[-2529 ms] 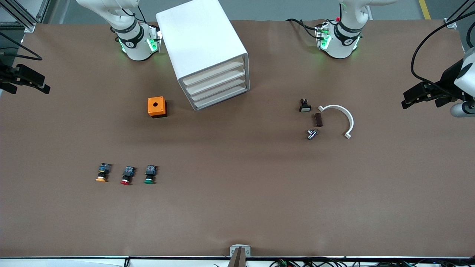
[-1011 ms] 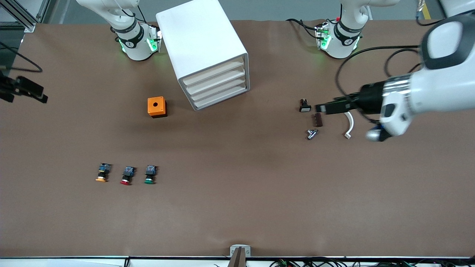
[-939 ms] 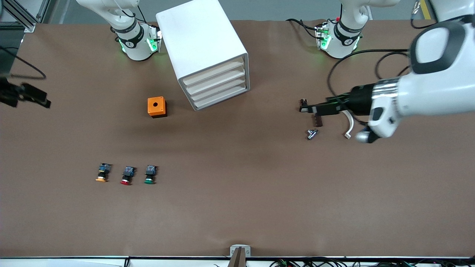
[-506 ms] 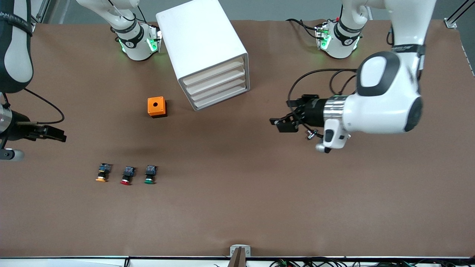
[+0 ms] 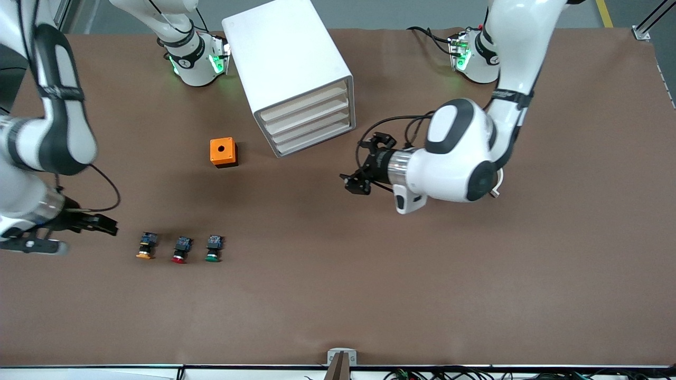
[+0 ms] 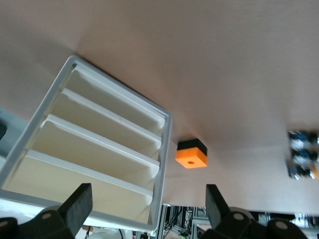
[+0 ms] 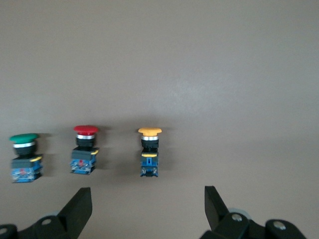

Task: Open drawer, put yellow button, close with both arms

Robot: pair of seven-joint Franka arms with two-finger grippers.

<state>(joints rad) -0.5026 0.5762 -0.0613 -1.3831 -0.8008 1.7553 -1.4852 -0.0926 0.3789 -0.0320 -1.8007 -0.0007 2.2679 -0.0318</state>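
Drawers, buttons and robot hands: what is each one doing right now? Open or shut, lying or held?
the drawer: shut, like the three below it.
yellow button: lying on the table, not held.
red button: lying beside it, untouched.
green button: lying in the same row, untouched.
left gripper: open, empty, in front of the drawers.
right gripper: open, empty, beside the yellow button.

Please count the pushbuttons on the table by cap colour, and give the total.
Yellow cap: 1, the yellow button
Red cap: 1, the red button
Green cap: 1, the green button
Total: 3 pushbuttons, in one row near the right pincer.
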